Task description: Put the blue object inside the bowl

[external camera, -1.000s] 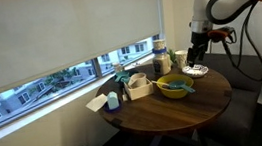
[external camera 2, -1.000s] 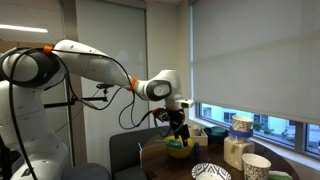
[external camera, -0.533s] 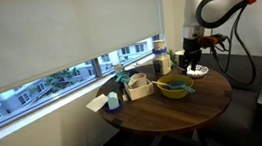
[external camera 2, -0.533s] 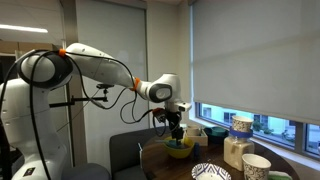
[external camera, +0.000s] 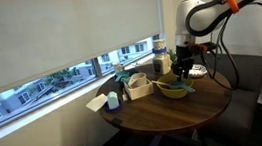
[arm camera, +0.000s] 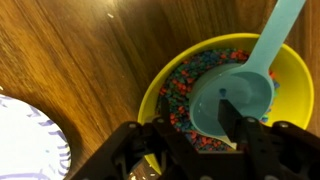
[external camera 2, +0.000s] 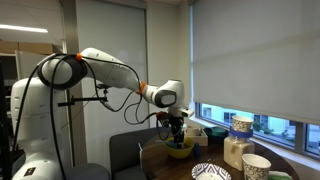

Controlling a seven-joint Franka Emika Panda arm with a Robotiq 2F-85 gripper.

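Observation:
The yellow bowl [arm camera: 160,85] holds small multicoloured beads and stands on the round wooden table; it shows in both exterior views [external camera: 173,90] [external camera 2: 180,149]. The blue object, a light-blue scoop [arm camera: 238,88], lies inside the bowl on the beads, its handle pointing over the rim. My gripper [arm camera: 183,118] hangs just above the bowl with its fingers spread and the scoop's rim between them; one finger is over the scoop's head. It also shows above the bowl in both exterior views [external camera: 182,72] [external camera 2: 178,133].
A patterned white plate [arm camera: 25,140] [external camera: 199,71] lies beside the bowl. A white container [external camera: 138,86], a small dark blue-green bowl [external camera: 113,100] and a jar [external camera: 160,59] stand near the window side. Cups [external camera 2: 241,127] stand on the table [external camera: 166,114].
My arm has swung from over the patterned plate to above the yellow bowl. The scoop has stayed in the bowl.

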